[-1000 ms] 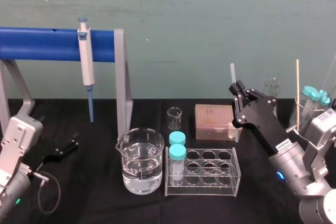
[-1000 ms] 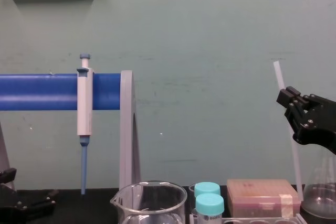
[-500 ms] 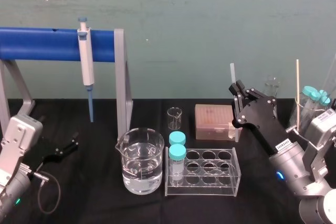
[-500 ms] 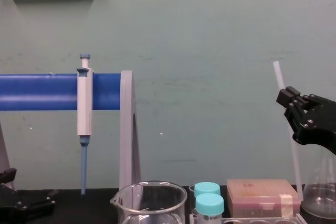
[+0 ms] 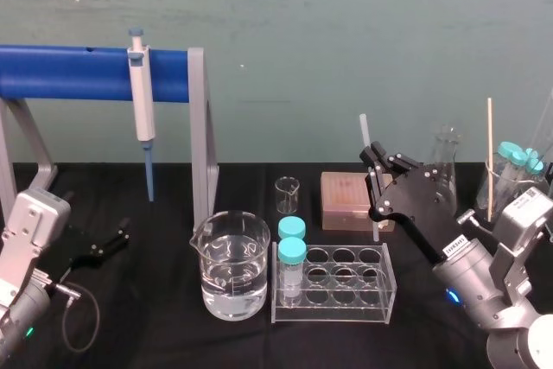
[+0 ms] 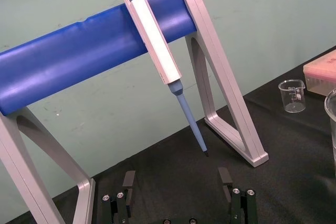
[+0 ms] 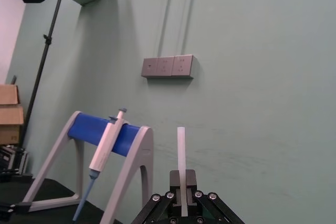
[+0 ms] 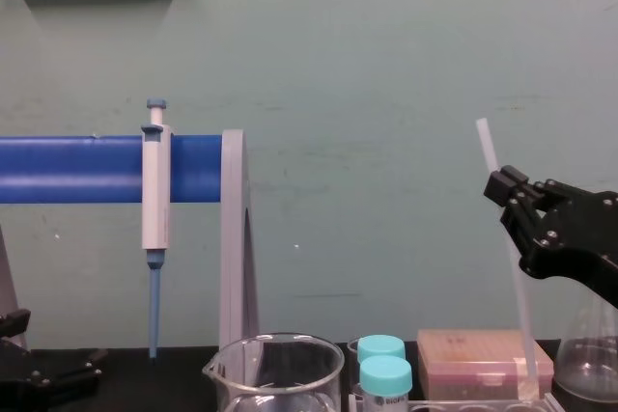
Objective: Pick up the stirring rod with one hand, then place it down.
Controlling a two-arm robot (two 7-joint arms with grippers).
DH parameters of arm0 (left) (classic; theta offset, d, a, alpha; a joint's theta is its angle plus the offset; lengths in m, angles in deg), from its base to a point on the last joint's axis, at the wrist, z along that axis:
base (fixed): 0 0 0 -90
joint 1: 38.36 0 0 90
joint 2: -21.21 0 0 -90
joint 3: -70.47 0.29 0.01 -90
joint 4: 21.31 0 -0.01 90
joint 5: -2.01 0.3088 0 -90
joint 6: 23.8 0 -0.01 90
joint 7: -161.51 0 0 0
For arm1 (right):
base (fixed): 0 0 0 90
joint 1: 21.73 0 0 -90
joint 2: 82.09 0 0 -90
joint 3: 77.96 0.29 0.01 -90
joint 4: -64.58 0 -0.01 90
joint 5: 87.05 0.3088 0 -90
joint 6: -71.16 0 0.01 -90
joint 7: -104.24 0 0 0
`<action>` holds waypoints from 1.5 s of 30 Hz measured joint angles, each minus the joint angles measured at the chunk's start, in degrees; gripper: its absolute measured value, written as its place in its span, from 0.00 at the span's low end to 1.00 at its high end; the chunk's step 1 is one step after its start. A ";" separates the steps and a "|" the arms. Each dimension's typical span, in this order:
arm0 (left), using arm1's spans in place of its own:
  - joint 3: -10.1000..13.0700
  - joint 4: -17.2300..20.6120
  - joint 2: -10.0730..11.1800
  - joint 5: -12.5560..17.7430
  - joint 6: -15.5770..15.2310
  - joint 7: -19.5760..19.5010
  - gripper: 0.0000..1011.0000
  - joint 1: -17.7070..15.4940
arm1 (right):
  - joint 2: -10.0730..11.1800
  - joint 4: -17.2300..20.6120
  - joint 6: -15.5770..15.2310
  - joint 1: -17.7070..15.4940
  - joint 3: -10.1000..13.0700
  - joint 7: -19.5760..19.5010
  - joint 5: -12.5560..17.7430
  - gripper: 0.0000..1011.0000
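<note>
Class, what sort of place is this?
Likely a laboratory bench: a hanging blue-and-white pipette, a clear glass beaker of liquid, and a translucent whitish stirring rod in the right gripper; the left gripper sits far left.

Soft, even light falls from above — the green wall (image 5: 346, 41) is flat and bright, hardly shadowed. The black tablecloth (image 5: 155, 326) swallows light; the water beaker (image 5: 216, 257) glints at its rim, the blue bar (image 5: 78, 72) carries a dull sheen — the stirring rod (image 8: 485, 150) shows pale, translucent
</note>
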 joint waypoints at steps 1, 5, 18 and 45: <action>0.00 0.00 0.00 0.00 0.00 0.00 0.99 0.00 | -0.03 0.02 -0.06 -0.03 -0.08 0.27 0.05 0.06; 0.00 0.00 0.00 0.00 0.00 0.00 0.99 0.00 | -0.06 0.02 -0.26 -0.05 -0.29 0.85 0.29 0.06; 0.00 0.00 0.00 0.00 0.00 0.00 0.99 0.00 | -0.06 0.03 -1.34 -0.27 -1.12 1.67 0.96 0.06; 0.00 0.00 0.00 0.00 0.00 0.00 0.99 0.00 | -0.45 1.11 -3.00 -1.91 -0.58 -0.61 0.08 0.06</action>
